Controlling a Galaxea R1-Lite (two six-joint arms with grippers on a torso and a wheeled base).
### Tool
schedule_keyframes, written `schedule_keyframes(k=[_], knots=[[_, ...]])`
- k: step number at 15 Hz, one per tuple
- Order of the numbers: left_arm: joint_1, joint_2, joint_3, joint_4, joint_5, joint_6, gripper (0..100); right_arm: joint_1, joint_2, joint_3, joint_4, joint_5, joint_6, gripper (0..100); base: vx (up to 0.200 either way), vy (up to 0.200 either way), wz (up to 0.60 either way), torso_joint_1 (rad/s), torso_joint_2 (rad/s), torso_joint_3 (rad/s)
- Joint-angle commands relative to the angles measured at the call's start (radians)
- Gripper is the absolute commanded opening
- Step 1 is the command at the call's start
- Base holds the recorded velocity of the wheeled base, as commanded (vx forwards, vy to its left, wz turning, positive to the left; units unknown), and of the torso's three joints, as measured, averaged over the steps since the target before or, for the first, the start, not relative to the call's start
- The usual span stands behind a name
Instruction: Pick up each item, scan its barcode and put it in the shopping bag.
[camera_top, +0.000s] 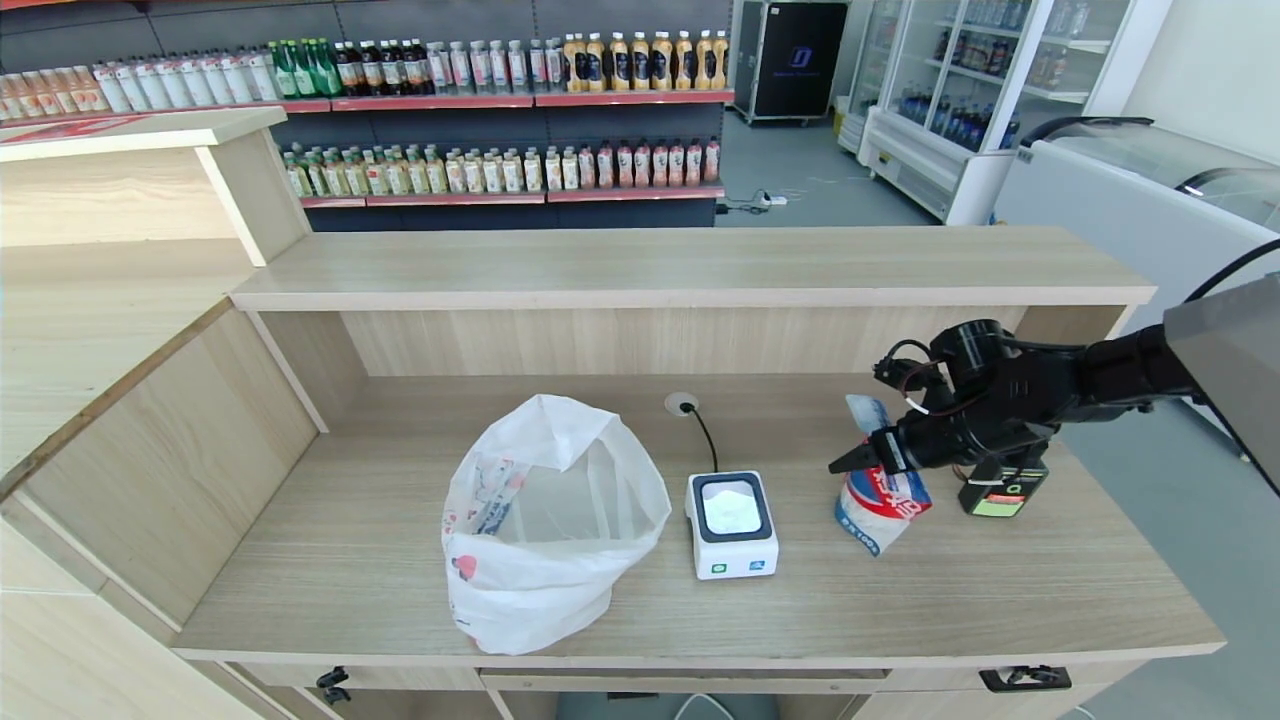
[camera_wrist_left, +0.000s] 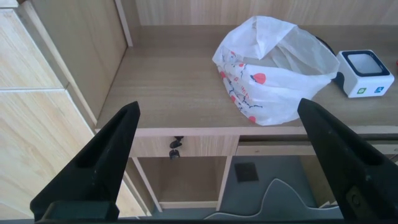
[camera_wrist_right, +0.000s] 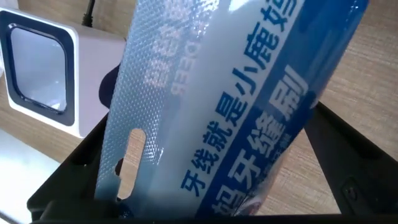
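The right gripper (camera_top: 868, 458) is open around a blue packet (camera_top: 885, 505) with a punched hang tab, its fingers (camera_wrist_right: 348, 155) on either side of the pack about midway along its length. The packet stands roughly upright just to the right of the barcode scanner (camera_top: 732, 520), apart from it; its lower end is close to the wooden counter (camera_top: 900, 600), though whether it touches the surface is hard to tell. The scanner's window faces up and its cable (camera_top: 705, 440) runs back to a hole in the counter. To the scanner's left the white shopping bag (camera_top: 555, 530) stands with its mouth open. The left gripper (camera_wrist_left: 219, 106) hangs in front of the counter's near edge, fingers spread wide, holding nothing.
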Motion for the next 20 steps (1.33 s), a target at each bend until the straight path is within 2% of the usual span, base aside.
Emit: schedule_keyframes(k=[1,3,6,7,13,16,17,20], knots=[[0.000,0.000,0.000,0.000,0.000,0.000,100,0.000,0.026,-0.019,-0.001,0.018,-0.002,100,0.000,0.000,0.00,0.000,0.00,0.000],[0.000,0.000,0.000,0.000,0.000,0.000,100,0.000,0.042,-0.025,-0.014,0.062,-0.001,100,0.000,0.000,0.00,0.000,0.00,0.000],[0.000,0.000,0.000,0.000,0.000,0.000,100,0.000,0.054,-0.022,-0.014,0.067,-0.015,100,0.000,0.000,0.00,0.000,0.00,0.000],[0.000,0.000,0.000,0.000,0.000,0.000,100,0.000,0.062,-0.021,-0.014,0.064,-0.027,0,0.000,0.000,0.00,0.000,0.00,0.000],[0.000,0.000,0.000,0.000,0.000,0.000,100,-0.020,0.045,-0.004,-0.010,0.061,-0.120,0,0.000,0.000,0.00,0.000,0.00,0.000],[0.000,0.000,0.000,0.000,0.000,0.000,100,-0.046,-0.050,0.056,-0.014,0.067,-0.257,0,0.000,0.000,0.00,0.000,0.00,0.000],[0.000,0.000,0.000,0.000,0.000,0.000,100,-0.066,-0.150,0.105,-0.012,0.068,-0.357,0,0.000,0.000,0.00,0.000,0.00,0.000],[0.000,0.000,0.000,0.000,0.000,0.000,100,-0.095,-0.411,0.200,-0.014,0.076,-0.538,0,0.000,0.000,0.00,0.000,0.00,0.000]])
